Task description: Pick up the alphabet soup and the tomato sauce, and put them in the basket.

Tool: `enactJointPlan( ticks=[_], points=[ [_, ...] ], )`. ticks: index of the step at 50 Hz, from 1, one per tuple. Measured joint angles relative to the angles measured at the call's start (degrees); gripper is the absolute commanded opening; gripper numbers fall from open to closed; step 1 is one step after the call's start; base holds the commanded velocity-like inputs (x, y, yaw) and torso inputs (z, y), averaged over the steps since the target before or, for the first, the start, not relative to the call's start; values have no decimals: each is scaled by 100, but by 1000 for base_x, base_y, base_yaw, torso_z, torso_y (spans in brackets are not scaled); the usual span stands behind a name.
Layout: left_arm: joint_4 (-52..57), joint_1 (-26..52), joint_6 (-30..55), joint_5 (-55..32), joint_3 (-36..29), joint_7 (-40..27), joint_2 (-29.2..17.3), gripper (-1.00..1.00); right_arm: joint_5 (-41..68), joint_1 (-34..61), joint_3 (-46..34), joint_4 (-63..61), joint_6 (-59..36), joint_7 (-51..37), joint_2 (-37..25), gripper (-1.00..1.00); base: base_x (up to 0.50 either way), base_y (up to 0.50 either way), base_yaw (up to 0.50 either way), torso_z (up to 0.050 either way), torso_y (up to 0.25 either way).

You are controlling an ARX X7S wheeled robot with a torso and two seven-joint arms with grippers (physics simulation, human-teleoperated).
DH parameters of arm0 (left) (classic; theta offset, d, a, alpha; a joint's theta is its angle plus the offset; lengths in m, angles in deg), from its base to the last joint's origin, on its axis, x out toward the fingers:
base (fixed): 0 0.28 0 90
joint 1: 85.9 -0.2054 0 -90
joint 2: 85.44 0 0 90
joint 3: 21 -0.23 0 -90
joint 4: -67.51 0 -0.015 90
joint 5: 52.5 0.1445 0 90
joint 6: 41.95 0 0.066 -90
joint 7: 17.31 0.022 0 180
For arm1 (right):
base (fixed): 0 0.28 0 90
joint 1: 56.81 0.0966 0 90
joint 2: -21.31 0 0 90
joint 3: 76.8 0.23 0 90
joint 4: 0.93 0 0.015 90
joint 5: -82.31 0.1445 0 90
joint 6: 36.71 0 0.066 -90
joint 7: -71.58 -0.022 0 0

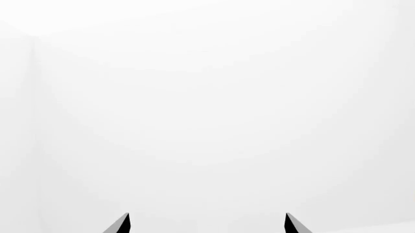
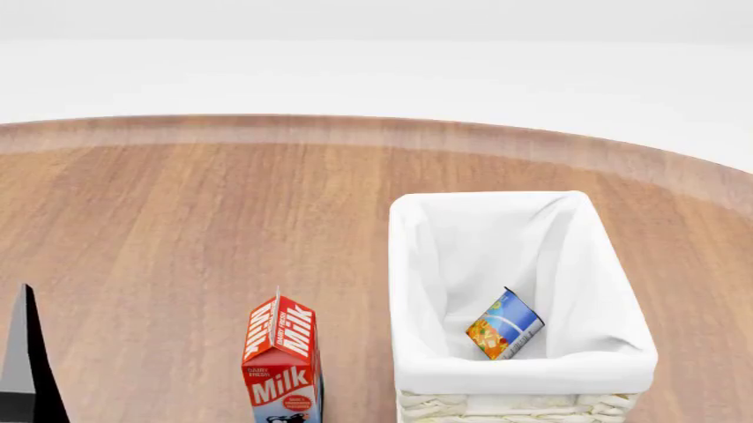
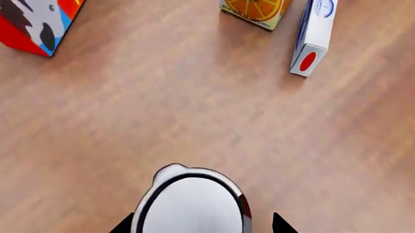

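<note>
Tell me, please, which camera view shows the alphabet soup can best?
The head view shows it best: the alphabet soup lies tilted inside the basket, its blue and orange label visible. The left wrist view shows only white background and the left gripper. The right wrist view shows a different can and cartons, not the soup.

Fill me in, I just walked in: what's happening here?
A two-armed robot is packing cans into the basket. The alphabet soup already lies tilted inside. The right tool is open around a silver-topped can on the table, probably the tomato sauce. The left tool is open and empty.
</note>
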Motion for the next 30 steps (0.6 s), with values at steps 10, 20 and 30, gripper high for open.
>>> enactJointPlan(
  ticks=[10,20,30],
  points=[
    [5,-1,1,-1,-4,-8,-7,100,-57,-3,-33,115,90,29,28,100,0,0,0,0,0],
    [-3,15,7,-1,-19,-10,-6,100,38,-16,-40,144,166,-1,21,-100,0,0,0,0,0],
    [-18,7,-13,2,-28,-13,-7,100,235,37,166,-249,104,-168,-149,-100,0,0,0,0,0]
  ],
)
